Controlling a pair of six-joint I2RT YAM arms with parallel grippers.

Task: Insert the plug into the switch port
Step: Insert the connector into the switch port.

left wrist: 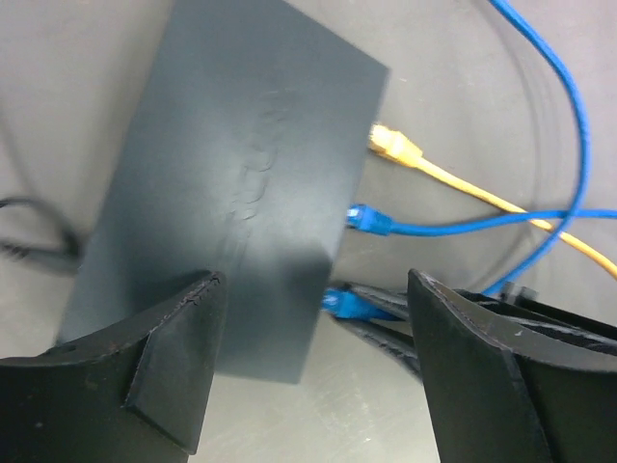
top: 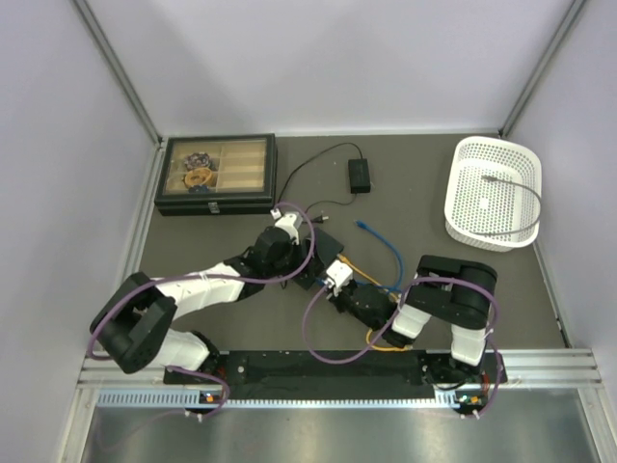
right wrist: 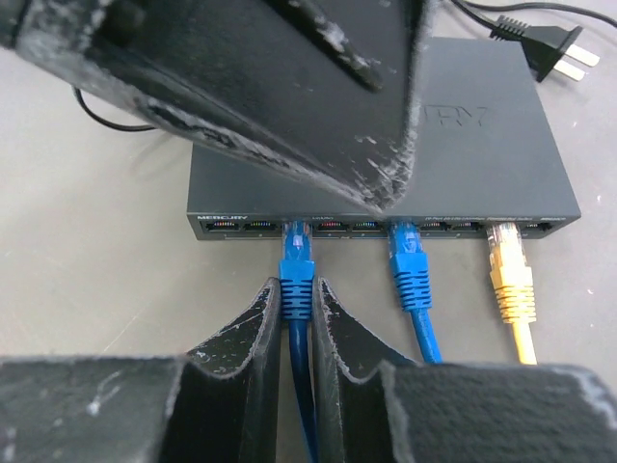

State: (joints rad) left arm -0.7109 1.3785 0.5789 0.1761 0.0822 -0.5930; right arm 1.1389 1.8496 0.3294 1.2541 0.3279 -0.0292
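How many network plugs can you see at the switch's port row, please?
3. The left blue plug is pinched by the right end effector; the middle blue plug and the yellow plug sit further right. The port row shows fully, so none seems hidden.

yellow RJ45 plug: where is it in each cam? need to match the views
Top external: only the yellow cable shows, near centre; the plug itself is too small to tell.
Left wrist: yellow plug is upper right of centre, at the switch edge.
Right wrist: lower right, rightmost plug in the switch's port row.
Shared landmark: the dark grey switch.
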